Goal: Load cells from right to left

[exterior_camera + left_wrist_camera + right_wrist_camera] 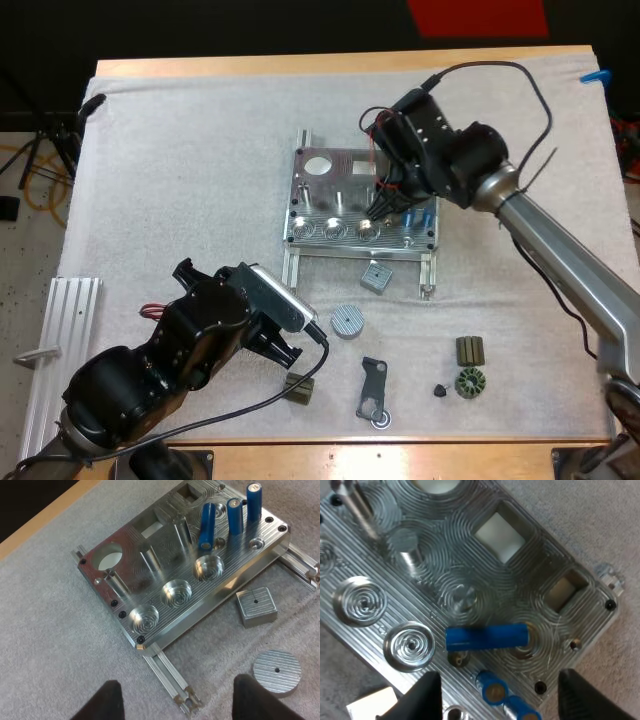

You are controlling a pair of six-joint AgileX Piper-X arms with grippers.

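Beside the milled aluminium fixture point(165, 580) on the white mat point(180, 180), a square block point(256, 606), a ridged round disc point(276, 671) and dark toothed parts point(469, 383) are lying loose. Two glossy blue cells point(235, 516) are standing at its right end, a third lying on its side. My right pincer point(500, 695) is hovering released over them, and my left pincer point(175, 700) is gaping too.

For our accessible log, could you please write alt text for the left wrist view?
A metal fixture on the mat holds three blue cylinders at one end, one lying on its side, with three round pockets empty. A square block and a disc lie beside it; the left gripper is open, clear of everything.
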